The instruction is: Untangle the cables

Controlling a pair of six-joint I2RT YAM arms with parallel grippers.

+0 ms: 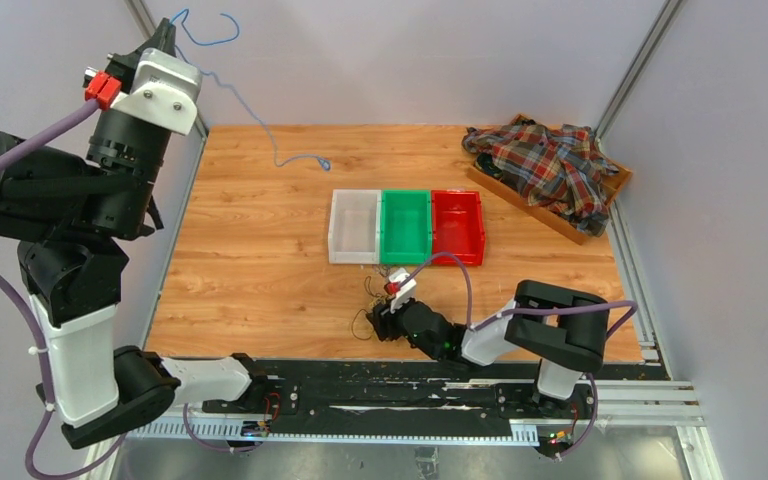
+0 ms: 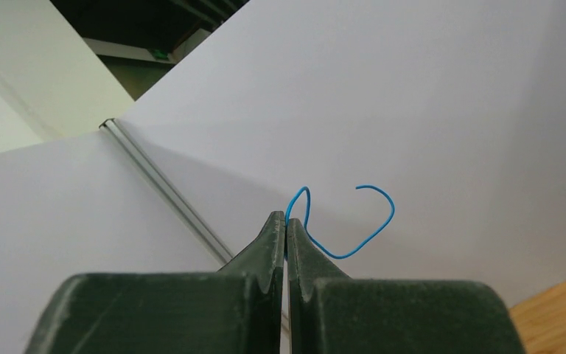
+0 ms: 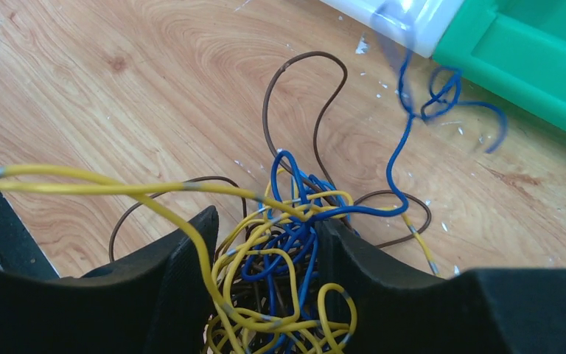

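Observation:
The cables (image 3: 287, 258) are a clump of yellow, blue and brown wire loops on the wooden table, just in front of the bins. My right gripper (image 3: 267, 221) is low over the table, with both jaws pressed against the sides of the clump; it also shows in the top view (image 1: 385, 322). A blurred blue wire (image 3: 413, 96) rises from the clump toward the bins. My left gripper (image 1: 165, 35) is raised high at the far left. It is shut on one long blue wire (image 1: 260, 130) that hangs down to the table. In the left wrist view its tips (image 2: 286, 225) pinch that wire (image 2: 368, 236).
A white bin (image 1: 353, 226), a green bin (image 1: 406, 226) and a red bin (image 1: 458, 226) stand side by side mid-table, just beyond the clump. A plaid shirt (image 1: 550, 165) lies on a wooden tray at the back right. Grey walls enclose the table.

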